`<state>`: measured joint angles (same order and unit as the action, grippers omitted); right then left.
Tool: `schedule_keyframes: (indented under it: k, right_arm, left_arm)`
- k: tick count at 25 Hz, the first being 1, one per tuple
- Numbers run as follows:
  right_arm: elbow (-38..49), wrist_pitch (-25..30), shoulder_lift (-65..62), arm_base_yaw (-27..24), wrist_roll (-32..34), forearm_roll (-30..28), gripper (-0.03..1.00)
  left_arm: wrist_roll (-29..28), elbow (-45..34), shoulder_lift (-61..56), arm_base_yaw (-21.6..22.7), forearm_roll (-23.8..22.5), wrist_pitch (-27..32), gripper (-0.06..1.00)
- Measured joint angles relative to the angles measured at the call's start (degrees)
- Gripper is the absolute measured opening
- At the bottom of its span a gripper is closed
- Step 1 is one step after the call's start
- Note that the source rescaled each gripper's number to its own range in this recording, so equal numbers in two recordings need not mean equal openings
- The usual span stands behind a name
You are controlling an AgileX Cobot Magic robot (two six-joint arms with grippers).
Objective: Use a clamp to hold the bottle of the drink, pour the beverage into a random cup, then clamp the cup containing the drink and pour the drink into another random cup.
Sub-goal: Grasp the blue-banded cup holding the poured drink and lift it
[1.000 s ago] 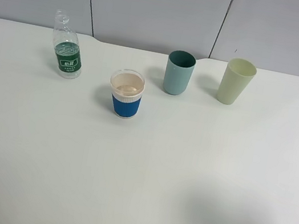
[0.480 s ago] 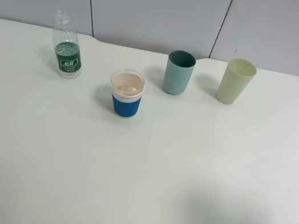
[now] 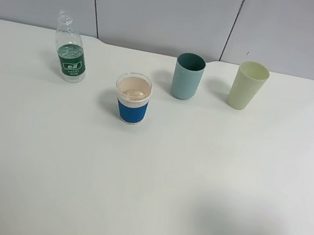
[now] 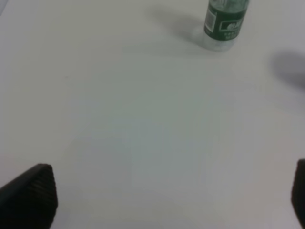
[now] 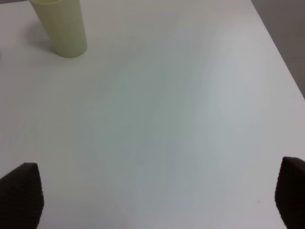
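L hand [image 4: 164,198]: you're holding it wide open, gripping nothing.
R hand [image 5: 155,193]: also gaping wide, empty.
Bottle [image 3: 71,47]: standing upright, far-left on surface [image 3: 145,182].
Blue-sleeve cup [image 3: 132,98]: sitting btwn bottle & teal cup [image 3: 187,76], touching neither.

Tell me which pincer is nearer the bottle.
Left. The left pincer is open with the bottle ahead of it, not touching; the right pincer faces the pale green cup at the row's opposite end, bottle out of its view.

Green-labelled bottle [image 3: 71,60]; teal cup [image 3: 187,79]
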<state>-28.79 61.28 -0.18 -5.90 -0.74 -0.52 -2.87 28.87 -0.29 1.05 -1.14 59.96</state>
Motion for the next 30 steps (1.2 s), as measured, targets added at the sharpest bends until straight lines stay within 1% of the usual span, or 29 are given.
schedule_keyframes:
  k: [30]
  right_arm:
    - [0.0,0.0,0.0,0.0,0.0,0.0,0.93]
  left_arm:
    - [0.2,0.0,0.0,0.0,0.0,0.0,1.0]
